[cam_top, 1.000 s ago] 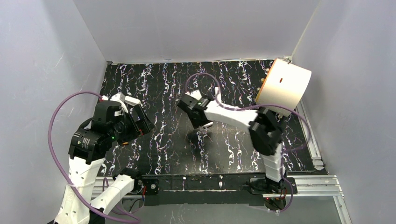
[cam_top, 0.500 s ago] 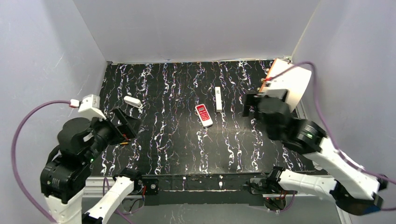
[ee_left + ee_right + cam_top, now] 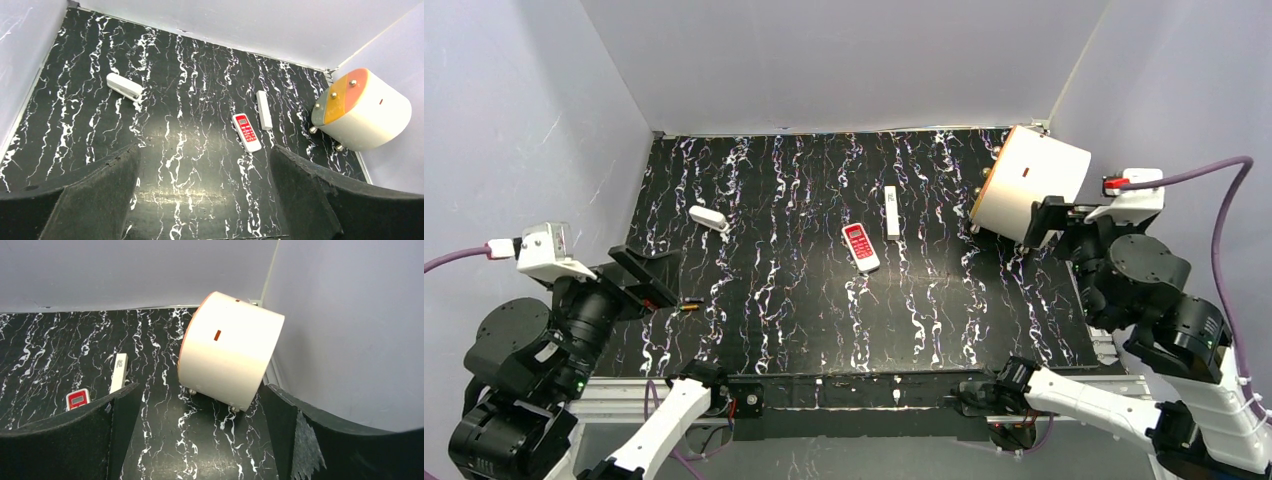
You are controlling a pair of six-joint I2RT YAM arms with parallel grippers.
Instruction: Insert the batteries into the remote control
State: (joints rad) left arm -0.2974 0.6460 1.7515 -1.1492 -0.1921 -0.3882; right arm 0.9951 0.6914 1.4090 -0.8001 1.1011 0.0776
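Note:
The red-faced remote lies face up at the table's middle; it also shows in the left wrist view and the right wrist view. A slim white remote lies just right of it. Two tiny batteries, one dark and one orange-yellow, lie on the table at the left, next to my left gripper, and are hidden in both wrist views. My left gripper is open and empty, raised at the left edge. My right gripper is open and empty, raised at the right beside the cylinder.
A big white cylinder with an orange end lies on its side at the back right, close in front of my right gripper. A small white oblong piece lies at the left back. Grey walls close in the table on three sides.
Both arms have drawn back from the table's middle to its sides and risen. The right arm swung to the far right; the left arm moved left and nearer. The remotes have not moved.

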